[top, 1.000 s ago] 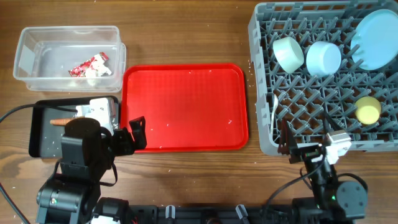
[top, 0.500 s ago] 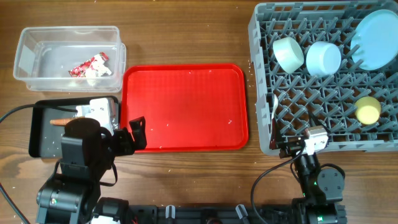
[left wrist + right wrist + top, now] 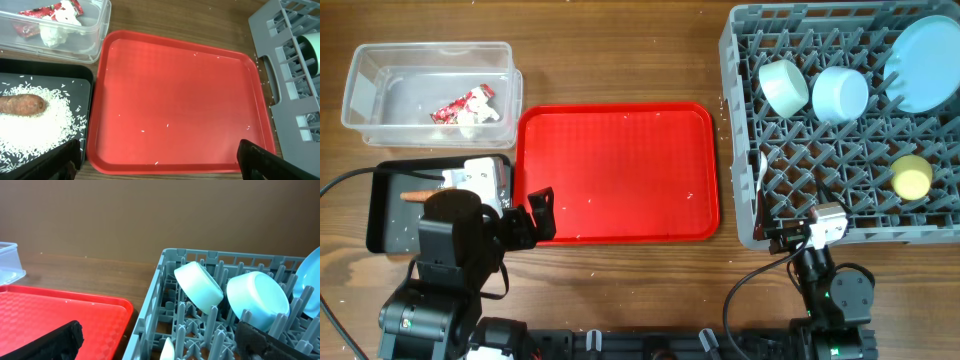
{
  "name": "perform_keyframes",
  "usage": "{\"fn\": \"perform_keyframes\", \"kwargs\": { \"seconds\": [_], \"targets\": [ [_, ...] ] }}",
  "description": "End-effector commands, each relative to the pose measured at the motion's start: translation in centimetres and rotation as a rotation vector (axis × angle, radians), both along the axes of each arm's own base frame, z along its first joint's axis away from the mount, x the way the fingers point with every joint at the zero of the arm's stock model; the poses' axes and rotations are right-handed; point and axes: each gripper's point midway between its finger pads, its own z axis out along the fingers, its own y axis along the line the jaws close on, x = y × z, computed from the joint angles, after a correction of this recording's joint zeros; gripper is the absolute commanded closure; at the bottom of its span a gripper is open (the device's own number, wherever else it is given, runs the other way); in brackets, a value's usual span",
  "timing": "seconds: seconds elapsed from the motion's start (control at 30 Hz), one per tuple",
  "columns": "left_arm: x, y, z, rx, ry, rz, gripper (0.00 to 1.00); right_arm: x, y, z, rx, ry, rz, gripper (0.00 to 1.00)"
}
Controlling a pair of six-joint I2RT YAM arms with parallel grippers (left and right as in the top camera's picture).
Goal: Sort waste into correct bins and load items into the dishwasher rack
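At the far left the clear tub holds the red-and-white wrapper, and just below it the black tray carries the heap of rice with the carrot stick lying on the heap. The waste looks sorted. The left gripper hangs spread wide and empty, high over the near left corner of the red tray, whose floor shows only a few loose grains. To the right, the rack has the spoon lying among the pegs by its left wall, the green bowl and blue bowl tilted side by side, the plate propped in the far corner and the yellow cup near the right edge, so loading also looks done. The right gripper is wide apart and holds nothing, close against the rack's near wall, with the spoon's end just ahead of it. The main risks come from pulling back carelessly. A left finger that dips could catch the lip of the red or black tray and scatter rice. A right finger swinging up or forward could hook the rack wall, jolt the crate and topple the leaning bowls or flick the spoon out.
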Motion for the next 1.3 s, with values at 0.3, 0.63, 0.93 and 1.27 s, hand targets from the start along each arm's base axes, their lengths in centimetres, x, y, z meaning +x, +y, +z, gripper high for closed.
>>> {"fn": "perform_keyframes", "kwargs": {
  "seconds": [0.3,0.63,0.93,1.27],
  "targets": [
    [0.0,0.1,-0.2,0.019,0.000,-0.008,0.00,0.0,-0.3,0.2,-0.013,-0.010,-0.015,0.00],
    [-1.4,1.8,0.5,0.049,-0.130,0.060,0.00,0.0,-0.3,0.2,-0.013,-0.010,-0.015,0.00],
    [-0.8,2.7,-2.0,0.012,-0.406,0.118,0.00,0.0,-0.3,0.2,-0.013,-0.010,-0.015,0.00],
    [1.5,2.5,-3.7,-0.037,-0.668,0.128,0.00,0.0,-0.3,0.1,-0.013,-0.009,-0.015,0.00]
  ]
}}
